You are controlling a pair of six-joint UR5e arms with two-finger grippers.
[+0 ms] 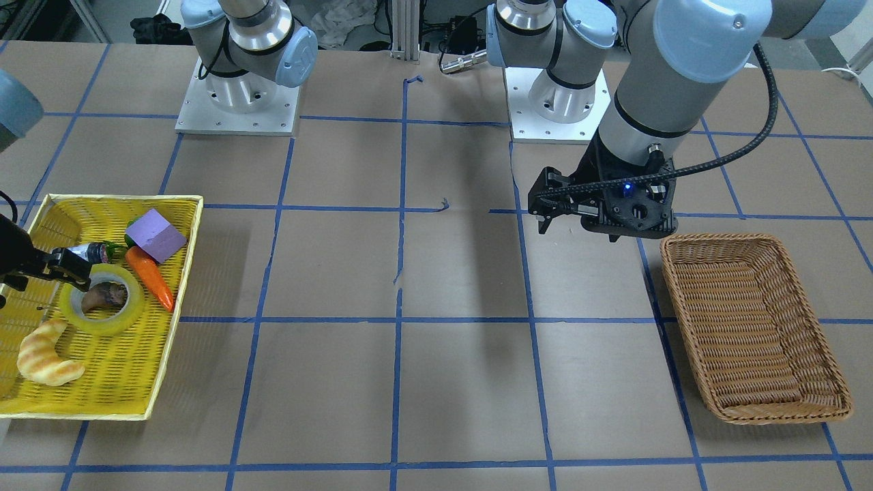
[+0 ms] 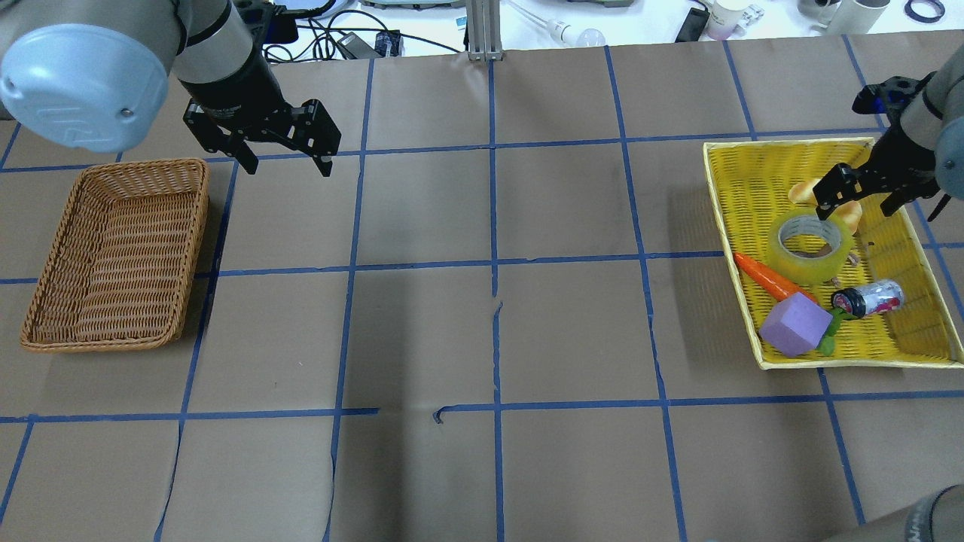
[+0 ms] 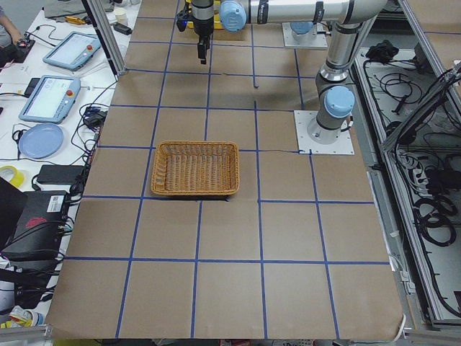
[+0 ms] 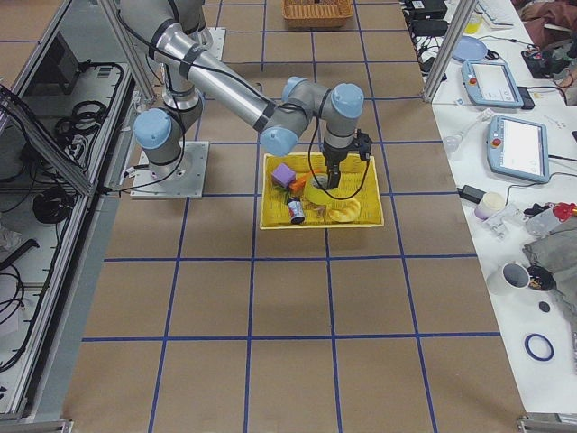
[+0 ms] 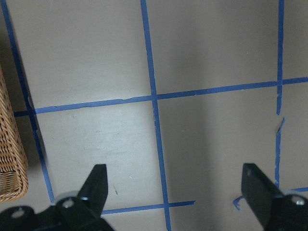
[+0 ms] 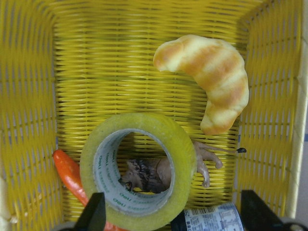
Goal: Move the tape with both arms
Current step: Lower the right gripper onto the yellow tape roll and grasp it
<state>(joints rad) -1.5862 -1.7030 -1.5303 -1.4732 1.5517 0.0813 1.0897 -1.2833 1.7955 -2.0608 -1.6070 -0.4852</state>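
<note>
tape roll (image 6: 144,121) lies beneath the right gripper's (image 6: 173,195) spread fingers (image 6: 96,211), nearer one.

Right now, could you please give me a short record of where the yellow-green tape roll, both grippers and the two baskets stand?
tape: yellow-green tape roll, flat in the yellow woven basket, ringing a toy animal
right gripper: open, over the roll, not closed on it
left gripper: open, empty, over the table beside the brown wicker basket
brown basket: empty
also in yellow basket: croissant, orange carrot, purple block, can
</note>
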